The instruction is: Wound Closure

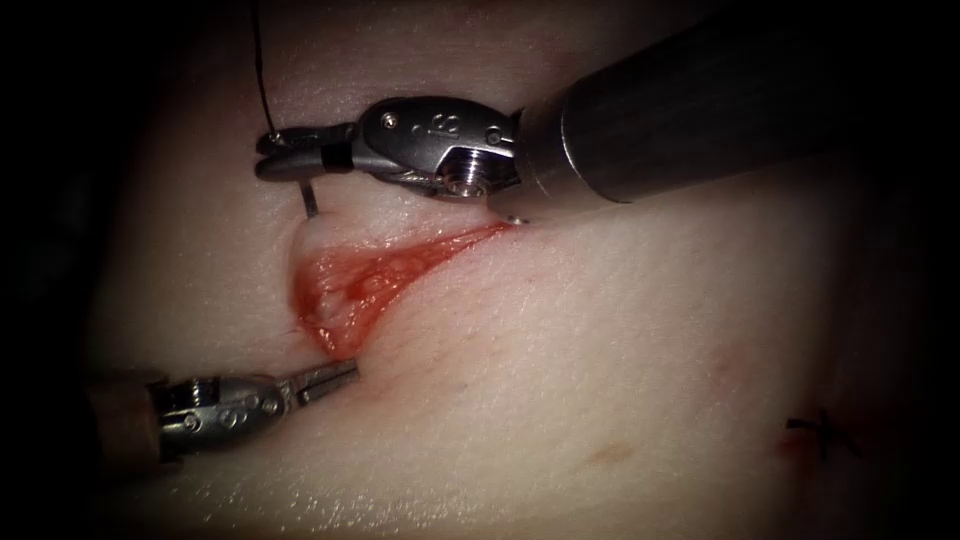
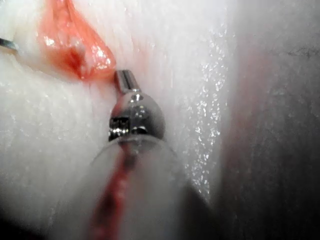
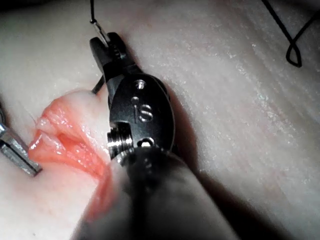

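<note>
Overhead, the cut gapes red and wet in the pale tissue. Right tool clamps the needle near its thread end; its point seemingly enters the upper left lip. Left tool, closed, empty, sits just below the cut. Right wrist view: "is" marks the tool's housing.

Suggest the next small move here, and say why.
Probably rotate the right tool at its wrist to drive the needle along its curve toward the cut. Its jaws are shut on the needle near the thread end, and the point meets the tissue at the cut's upper-left edge. The left tool holds nothing, beside the cut's lower end.
</note>
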Robot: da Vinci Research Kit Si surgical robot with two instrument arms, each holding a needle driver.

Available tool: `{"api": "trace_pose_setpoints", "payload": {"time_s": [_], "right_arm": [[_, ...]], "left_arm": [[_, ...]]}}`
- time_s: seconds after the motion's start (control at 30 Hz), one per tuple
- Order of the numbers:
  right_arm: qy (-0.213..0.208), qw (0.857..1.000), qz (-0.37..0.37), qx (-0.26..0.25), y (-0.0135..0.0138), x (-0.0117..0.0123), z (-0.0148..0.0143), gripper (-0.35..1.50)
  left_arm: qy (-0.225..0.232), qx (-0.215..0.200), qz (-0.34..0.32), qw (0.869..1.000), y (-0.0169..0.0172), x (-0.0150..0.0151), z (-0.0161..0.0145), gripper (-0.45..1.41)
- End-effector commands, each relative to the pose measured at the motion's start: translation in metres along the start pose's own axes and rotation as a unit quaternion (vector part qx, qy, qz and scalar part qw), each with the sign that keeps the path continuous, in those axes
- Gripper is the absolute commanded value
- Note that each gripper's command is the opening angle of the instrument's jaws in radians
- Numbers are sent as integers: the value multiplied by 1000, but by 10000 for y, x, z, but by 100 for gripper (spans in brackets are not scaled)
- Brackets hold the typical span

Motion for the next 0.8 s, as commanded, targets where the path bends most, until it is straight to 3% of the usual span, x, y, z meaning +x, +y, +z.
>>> {"api": "trace_pose_setpoints", "payload": {"time_s": [0.03,0.37,0.8], "right_arm": [[2,1000,14,9,-6,-7,9,-35],[0,993,109,44,-20,-23,14,-35],[-17,965,252,67,-45,-37,6,-35]], "left_arm": [[0,-2,-1,1000,9,-3,8,-45],[1,-2,0,1000,8,-5,8,-45],[-3,-4,-2,1000,9,-7,10,-45]]}}
